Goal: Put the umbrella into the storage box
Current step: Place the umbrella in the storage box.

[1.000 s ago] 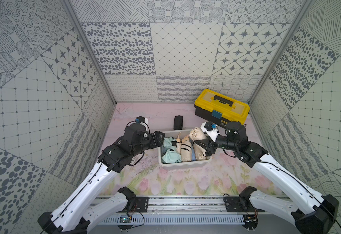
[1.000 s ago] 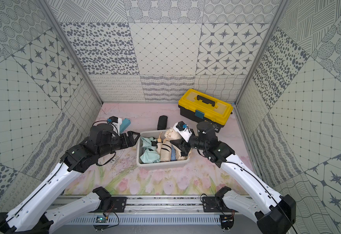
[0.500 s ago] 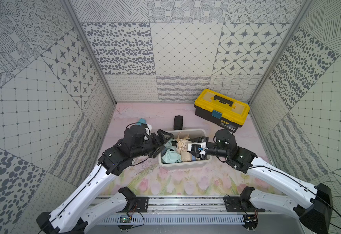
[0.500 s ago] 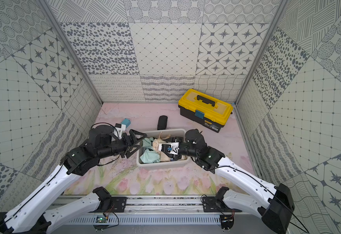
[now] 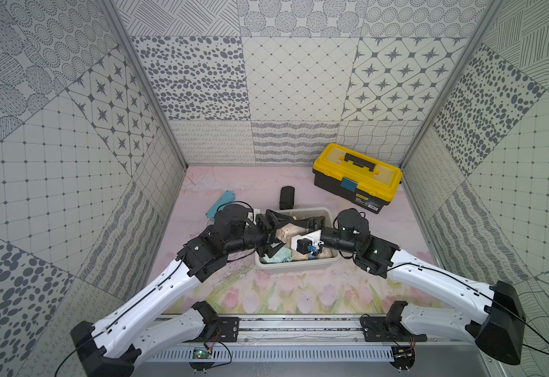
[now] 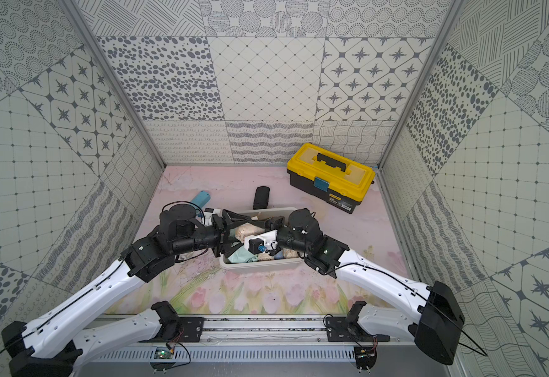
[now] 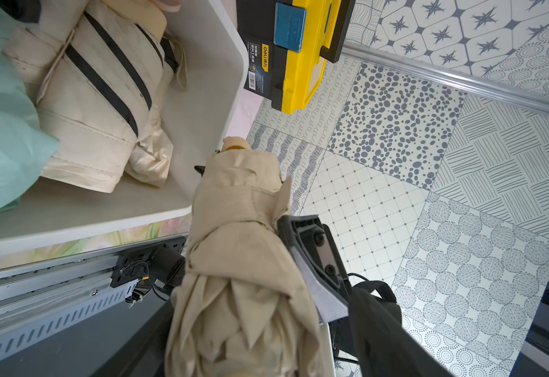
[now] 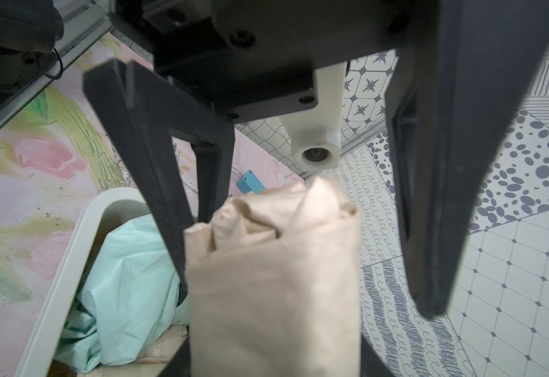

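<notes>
right gripper (image 8: 273, 326) clamps the beige folded umbrella (image 7: 240, 244) above the white storage box (image 5: 296, 266); left gripper (image 5: 281, 232), jaws apart, straddles its end from 9 o'clock. it is up over the box; lowering in and letting go look left to do

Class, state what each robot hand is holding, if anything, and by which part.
The right hand clamps the beige umbrella around its folded canopy. The left hand stands open around the umbrella's loose-flapped end, gripping nothing.
</notes>
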Robot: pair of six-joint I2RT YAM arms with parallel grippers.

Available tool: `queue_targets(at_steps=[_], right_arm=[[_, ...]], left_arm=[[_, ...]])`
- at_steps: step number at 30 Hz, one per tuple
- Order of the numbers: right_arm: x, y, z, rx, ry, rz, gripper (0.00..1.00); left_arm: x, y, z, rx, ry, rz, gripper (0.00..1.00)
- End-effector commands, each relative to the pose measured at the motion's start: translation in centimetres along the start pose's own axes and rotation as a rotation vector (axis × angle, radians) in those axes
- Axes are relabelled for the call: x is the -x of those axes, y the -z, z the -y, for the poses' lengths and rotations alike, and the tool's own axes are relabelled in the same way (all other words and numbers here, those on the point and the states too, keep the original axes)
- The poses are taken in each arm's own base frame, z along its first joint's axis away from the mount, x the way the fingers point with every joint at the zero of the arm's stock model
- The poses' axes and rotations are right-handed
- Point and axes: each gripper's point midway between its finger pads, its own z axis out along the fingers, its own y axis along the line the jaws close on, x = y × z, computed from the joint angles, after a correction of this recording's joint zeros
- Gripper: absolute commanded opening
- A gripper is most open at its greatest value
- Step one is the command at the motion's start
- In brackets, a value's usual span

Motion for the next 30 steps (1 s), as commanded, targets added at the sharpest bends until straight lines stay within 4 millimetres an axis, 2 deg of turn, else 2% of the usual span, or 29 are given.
queue_targets(at_steps=[1,7,14,16,20,25,30], right_arm=[[2.4,0.1,3.7,-0.13,0.086,0.056,0.25],[2.3,0.1,3.8,-0.157,0.119,0.053,0.24],[2.7,-0.1,3.1,-0.156,0.162,0.059,0.26],[2.7,-0.1,3.0,-0.162,0.165,0.058,0.34],[2.4,0.4,2.8,-0.182,0.143,0.049,0.57],[1.5,1.5,1.9,-0.182,0.08,0.026,0.75],[1.2,3.8,2.9,-0.234,-0.07,-0.018,0.88]], left_arm=[[-0.7,0.0,2.5,-0.103,0.043,-0.035,0.68],[-0.5,-0.2,2.0,-0.092,0.051,-0.028,0.52],[-0.3,-0.6,1.7,-0.079,0.062,-0.029,0.42],[-0.2,-0.6,1.9,-0.086,0.057,-0.024,0.37],[-0.1,-0.7,2.5,-0.11,0.033,-0.018,0.24],[-0.1,-1.2,4.2,-0.16,-0.009,-0.025,0.15],[0.3,-1.9,4.6,-0.189,-0.029,-0.016,0.09]])
